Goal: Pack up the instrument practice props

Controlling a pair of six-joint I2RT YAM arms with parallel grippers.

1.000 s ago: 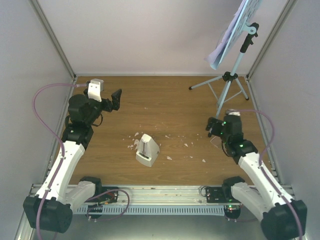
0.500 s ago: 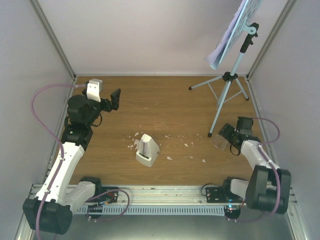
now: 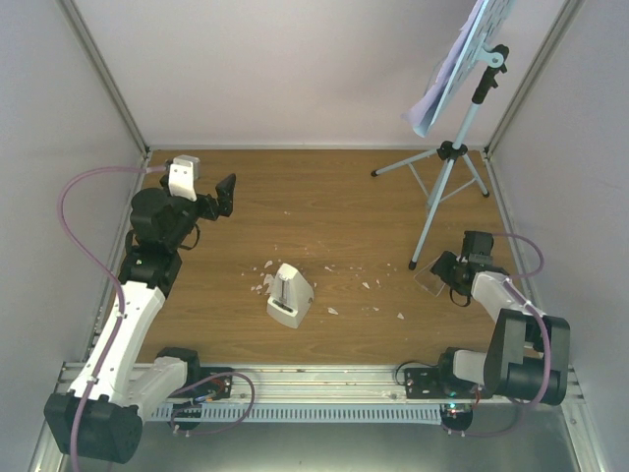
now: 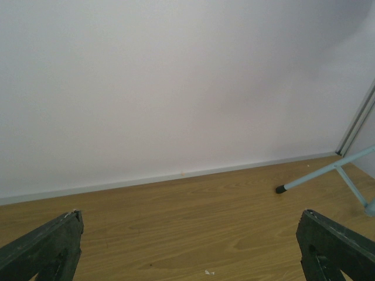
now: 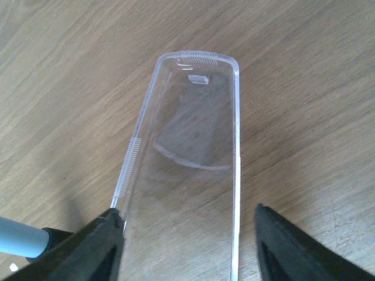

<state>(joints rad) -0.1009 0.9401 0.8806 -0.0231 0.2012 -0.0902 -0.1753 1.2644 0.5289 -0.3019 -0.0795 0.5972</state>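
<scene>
The pale blue music stand stands at the far right on tripod legs, with white sheet-music pages on its desk. The white pyramid-shaped metronome lies alone at mid-table. My right gripper is open, low over a clear plastic cover; in the right wrist view the jaws straddle the cover without closing on it. My left gripper is open and empty at the far left; in its wrist view a tripod leg shows at the right.
Small white crumbly scraps lie scattered around the metronome and toward the right; one shows in the left wrist view. A tripod foot sits just left of the cover. White walls close in the wooden table at the back and sides.
</scene>
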